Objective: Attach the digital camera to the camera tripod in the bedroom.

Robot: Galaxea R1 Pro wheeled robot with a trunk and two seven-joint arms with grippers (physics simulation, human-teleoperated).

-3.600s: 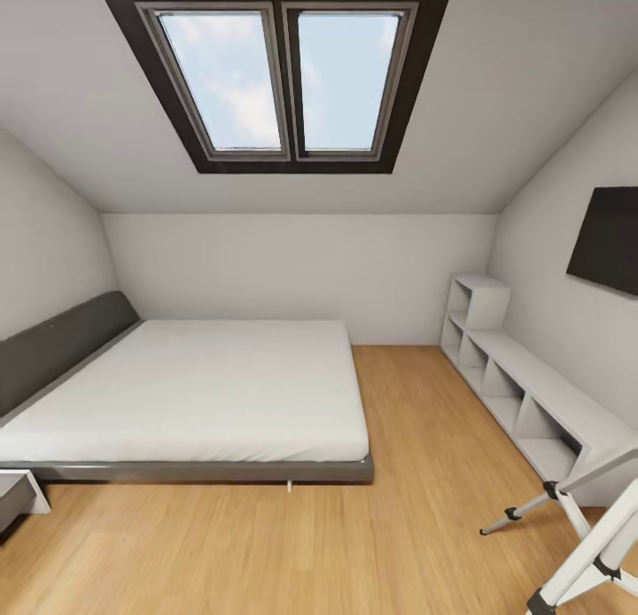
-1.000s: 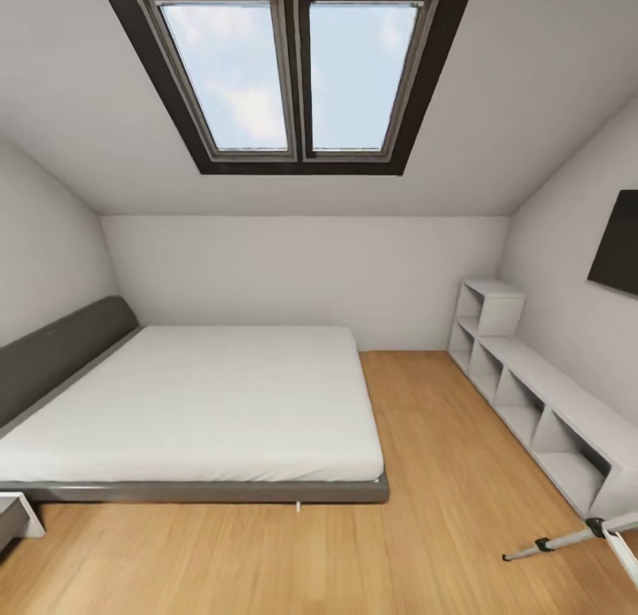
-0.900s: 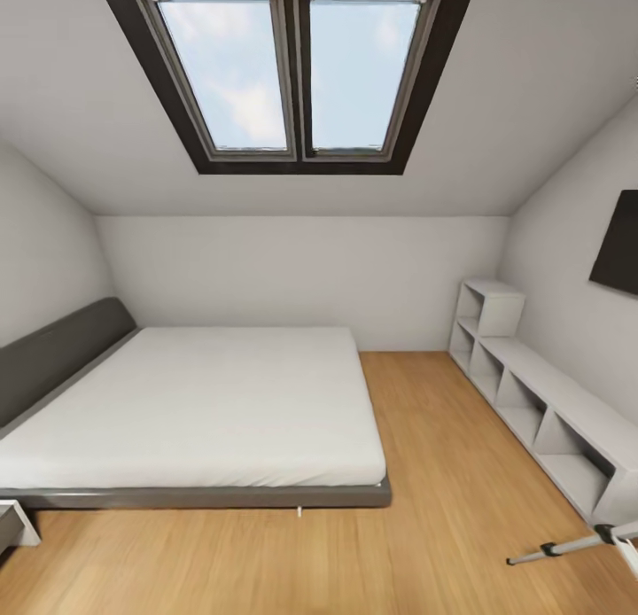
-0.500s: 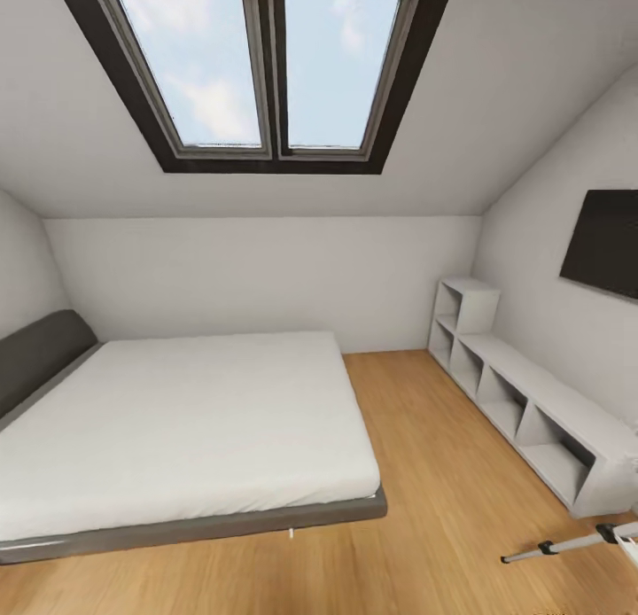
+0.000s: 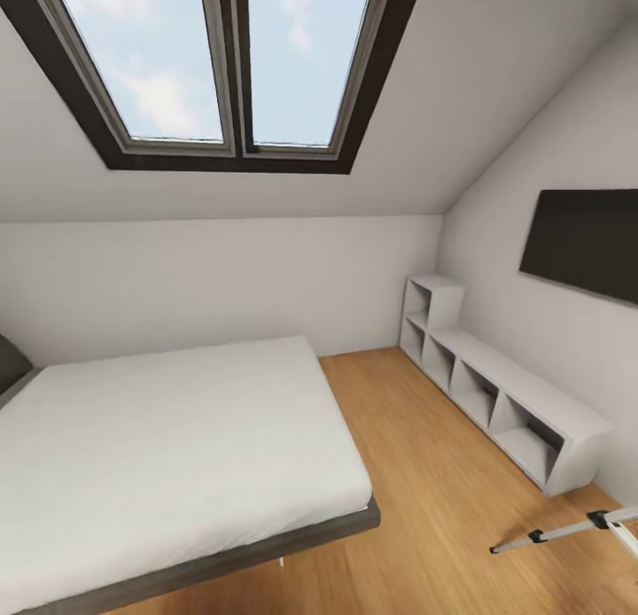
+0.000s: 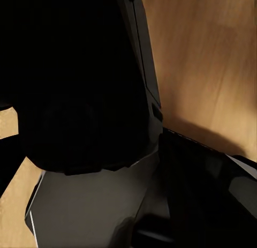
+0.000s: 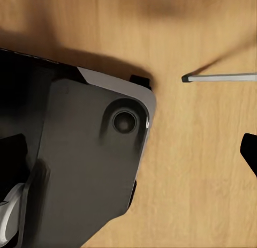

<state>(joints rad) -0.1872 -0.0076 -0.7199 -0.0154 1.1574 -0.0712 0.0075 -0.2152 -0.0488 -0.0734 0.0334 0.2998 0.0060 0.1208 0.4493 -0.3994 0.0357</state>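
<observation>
One silver telescopic leg of the camera tripod reaches across the light wood floor beside the low white cubby shelf; neither gripper's grasp can be told

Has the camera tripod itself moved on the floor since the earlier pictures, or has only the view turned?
No, it seems. The camera tripod leg keeps its place on the floor just before the near end of the white shelf unit; the whole view has turned.
</observation>
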